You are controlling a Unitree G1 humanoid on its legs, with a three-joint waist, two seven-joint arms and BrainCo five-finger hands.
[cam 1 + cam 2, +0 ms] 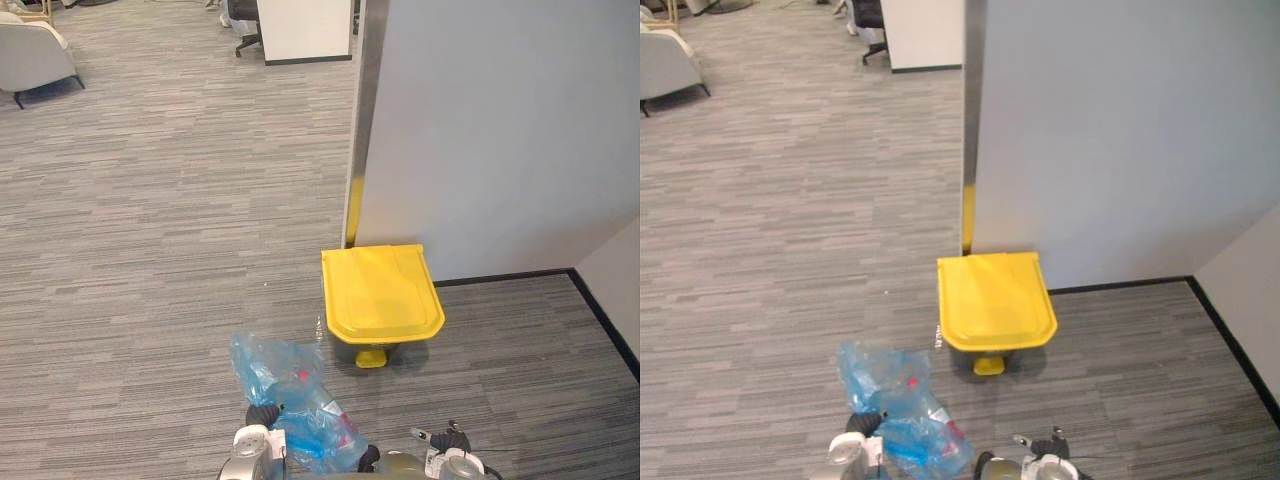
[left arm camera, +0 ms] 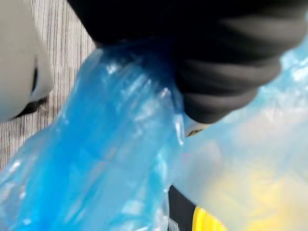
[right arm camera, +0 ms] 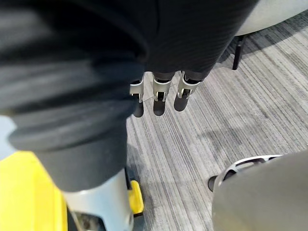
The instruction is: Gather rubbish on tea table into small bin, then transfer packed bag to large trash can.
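One pale wall [image 1: 500,130] backs the shut yellow-lidded trash can [image 1: 382,295], the eye views catch the blue bag [image 1: 290,400] just short of it, the left wrist view shows its neck bunched in the left hand [image 2: 226,86], and the right hand [image 3: 159,98] dangles slack and empty.

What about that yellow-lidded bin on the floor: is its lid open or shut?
Shut. The yellow lid lies flat across the trash can, hiding its inside.

No text, label, number or sign can be read on the yellow-lidded grey pedal bin [image 1: 382,292] or the translucent blue plastic bag [image 1: 285,385].
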